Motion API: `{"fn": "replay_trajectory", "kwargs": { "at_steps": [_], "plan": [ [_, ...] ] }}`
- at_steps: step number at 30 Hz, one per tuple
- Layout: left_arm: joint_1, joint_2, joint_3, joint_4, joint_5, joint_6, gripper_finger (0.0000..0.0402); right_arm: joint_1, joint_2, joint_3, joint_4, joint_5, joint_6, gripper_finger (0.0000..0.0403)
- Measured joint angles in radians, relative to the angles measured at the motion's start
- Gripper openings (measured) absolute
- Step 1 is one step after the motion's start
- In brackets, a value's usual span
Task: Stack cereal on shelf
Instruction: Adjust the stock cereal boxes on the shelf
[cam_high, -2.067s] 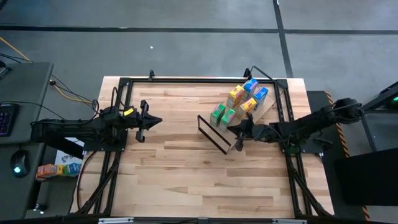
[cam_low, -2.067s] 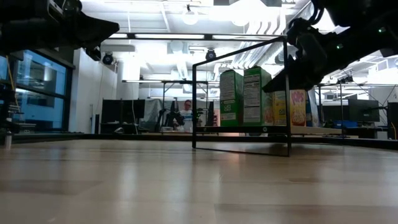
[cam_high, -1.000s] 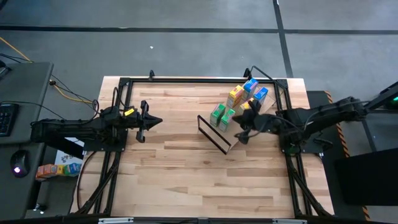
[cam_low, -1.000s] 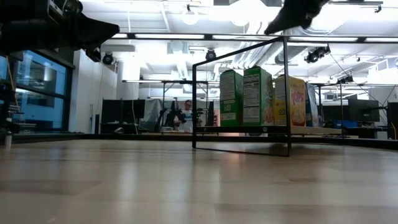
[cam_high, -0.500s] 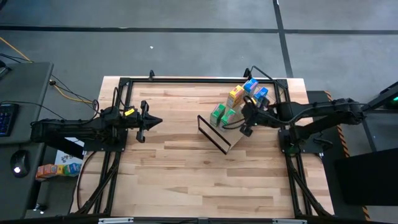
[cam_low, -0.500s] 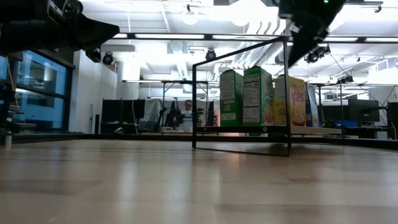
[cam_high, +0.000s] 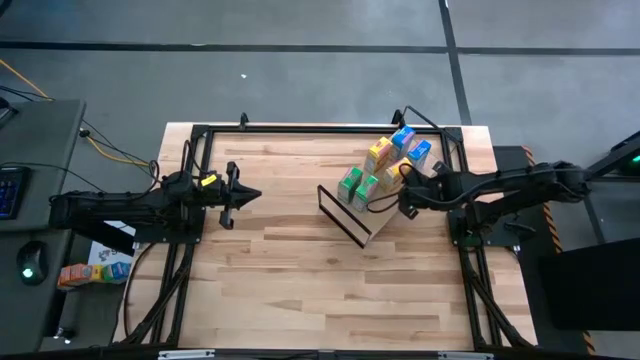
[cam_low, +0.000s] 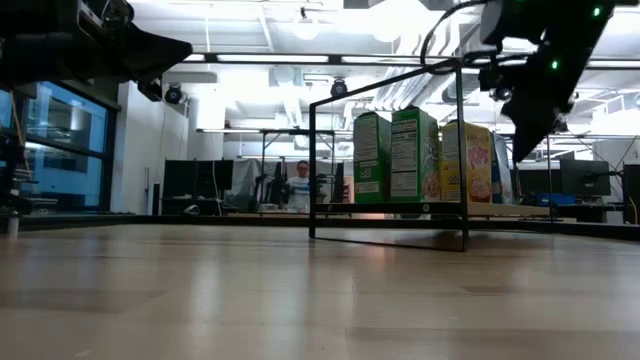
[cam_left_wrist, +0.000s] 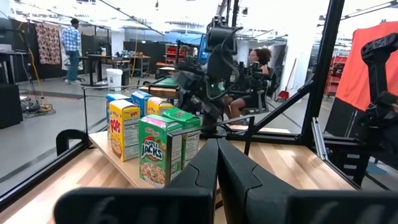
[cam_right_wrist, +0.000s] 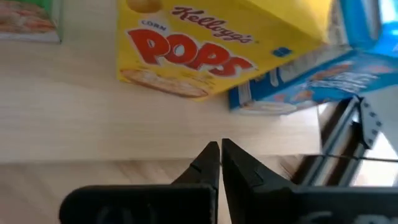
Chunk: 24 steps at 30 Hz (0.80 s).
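Note:
Several small cereal boxes stand upright on the light-wood shelf board (cam_high: 383, 224): green (cam_high: 351, 184), yellow (cam_high: 380, 153) and blue (cam_high: 418, 152). The board's black frame (cam_high: 343, 215) stands at its end toward the table's middle. My right gripper (cam_high: 404, 207) is shut and points down over the board's bare part, just beside the yellow Corn Pops box (cam_right_wrist: 205, 50) and a blue box (cam_right_wrist: 311, 81); it also shows in the low view (cam_low: 522, 150). My left gripper (cam_high: 252, 194) is shut and empty at the table's left, level, and faces the boxes (cam_left_wrist: 160, 155).
A black metal rig frame (cam_high: 300, 129) runs along the table's far, left and right edges. Bare tabletop (cam_high: 300, 280) lies between the arms and toward the near edge. People show in the room beyond the table (cam_left_wrist: 71, 40).
My right gripper has risen from beside the shelf's near side and tipped from level to pointing down. It has gone toward the table's right edge over the board and come down a little beside the yellow box. The boxes have stayed where they were.

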Motion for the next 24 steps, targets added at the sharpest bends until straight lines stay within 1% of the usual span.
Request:
{"fn": "replay_trajectory", "kwargs": {
  "at_steps": [4,8,12,17,24],
  "plan": [
    [0.0,0.0,0.0,0.0,-0.012,0.0,0.0,-0.04,-0.037,-0.074,0.132,-0.001,-0.083,0.0],
    [0.0,0.0,0.0,0.0,-0.012,0.0,0.0,-0.073,-0.073,-0.106,0.226,-0.003,-0.156,0.0],
    [0.0,0.0,0.0,0.0,-0.012,0.001,0.0,-0.097,-0.084,-0.108,0.28,-0.004,-0.207,0.0],
    [0.0,0.0,0.0,-0.002,-0.012,0.0,0.0,-0.125,-0.083,-0.108,0.331,-0.031,-0.252,0.0],
    [0.0,0.0,0.0,-0.003,-0.012,0.0,0.0,-0.155,-0.083,-0.108,0.332,-0.031,-0.288,0.0]
  ]
}}
